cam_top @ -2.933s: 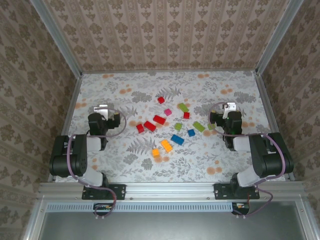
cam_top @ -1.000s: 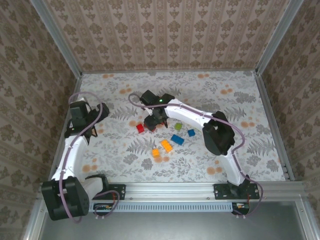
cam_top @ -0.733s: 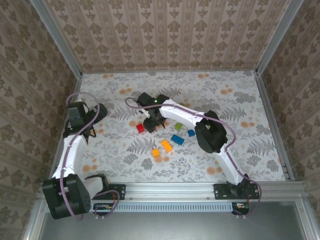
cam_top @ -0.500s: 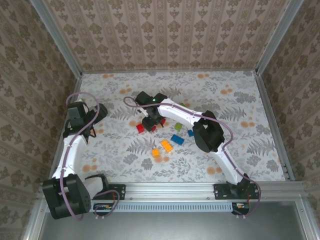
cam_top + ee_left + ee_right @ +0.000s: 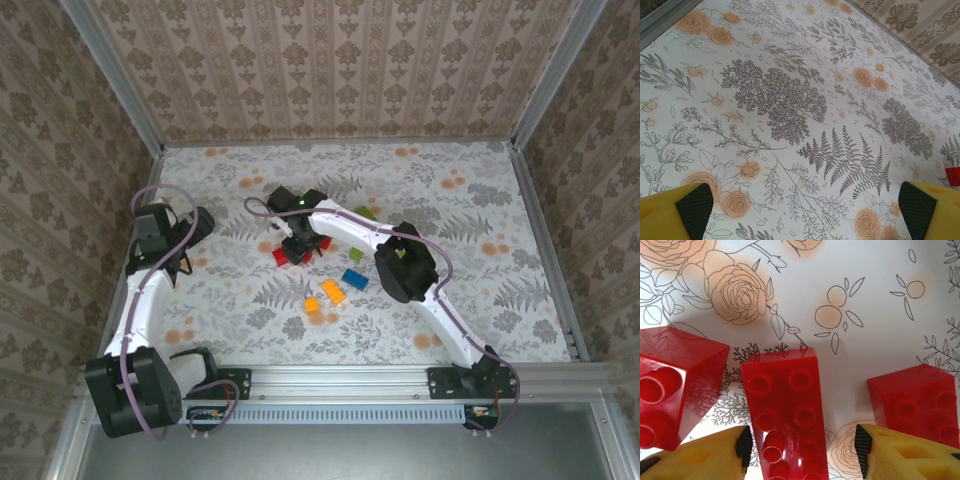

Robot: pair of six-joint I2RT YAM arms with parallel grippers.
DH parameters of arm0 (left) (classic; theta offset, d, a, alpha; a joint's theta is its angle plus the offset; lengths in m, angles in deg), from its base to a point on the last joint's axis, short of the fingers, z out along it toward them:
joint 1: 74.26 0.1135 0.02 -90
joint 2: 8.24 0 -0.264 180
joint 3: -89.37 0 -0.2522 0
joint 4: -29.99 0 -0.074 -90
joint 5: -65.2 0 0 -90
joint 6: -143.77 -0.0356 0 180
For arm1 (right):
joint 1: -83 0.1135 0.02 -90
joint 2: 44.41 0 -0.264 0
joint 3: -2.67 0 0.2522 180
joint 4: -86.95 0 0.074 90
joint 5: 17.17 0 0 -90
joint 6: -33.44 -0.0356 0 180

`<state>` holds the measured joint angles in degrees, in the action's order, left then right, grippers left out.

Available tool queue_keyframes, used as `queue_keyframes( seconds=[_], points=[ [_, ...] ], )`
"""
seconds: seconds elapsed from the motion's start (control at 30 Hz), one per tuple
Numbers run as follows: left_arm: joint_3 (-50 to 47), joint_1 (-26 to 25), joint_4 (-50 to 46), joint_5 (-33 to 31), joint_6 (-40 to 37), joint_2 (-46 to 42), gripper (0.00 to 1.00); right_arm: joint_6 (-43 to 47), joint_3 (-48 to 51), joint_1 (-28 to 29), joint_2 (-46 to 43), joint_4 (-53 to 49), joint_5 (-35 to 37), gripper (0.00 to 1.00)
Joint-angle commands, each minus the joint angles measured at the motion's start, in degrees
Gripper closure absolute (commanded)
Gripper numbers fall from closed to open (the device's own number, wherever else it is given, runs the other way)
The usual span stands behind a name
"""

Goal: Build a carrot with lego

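Right fingers part-open astride the long red brick, which lies flat on the tabletop. Nothing gripped yet; gap at the right pad. Neighbouring red bricks sit close on both sides. Judgement: centre first, squeeze the long sides squarely, avoid nudging neighbours. Left fingers wide open, empty, over the tabletop.

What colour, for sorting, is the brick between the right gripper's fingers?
Red brick, best in right wrist view.
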<state>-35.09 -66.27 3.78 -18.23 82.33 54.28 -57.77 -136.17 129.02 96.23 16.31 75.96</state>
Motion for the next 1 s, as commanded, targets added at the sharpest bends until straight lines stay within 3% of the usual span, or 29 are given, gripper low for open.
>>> queue_keyframes(
  seconds=[0.0,0.37,0.57,0.73,0.97],
  points=[
    [1.5,0.4,0.3,1.2,0.9,0.4,0.01,0.7,-2.0,0.3,1.3,-2.2,-0.7,0.41],
    [1.4,0.4,0.7,1.2,0.9,0.8,0.00,0.4,-3.1,0.2,2.3,-2.4,-0.8,0.54],
    [1.4,0.4,0.8,1.2,0.9,0.9,0.00,-0.9,1.1,0.3,-2.8,-0.8,0.4,0.62],
    [1.4,0.4,0.9,1.1,0.9,1.0,0.01,-3.2,11.7,1.0,-13.3,2.0,2.9,0.63],
    [1.4,0.4,1.3,1.4,1.3,1.5,0.01,-13.7,35.9,2.6,-32.0,11.0,2.2,0.64]
  ],
)
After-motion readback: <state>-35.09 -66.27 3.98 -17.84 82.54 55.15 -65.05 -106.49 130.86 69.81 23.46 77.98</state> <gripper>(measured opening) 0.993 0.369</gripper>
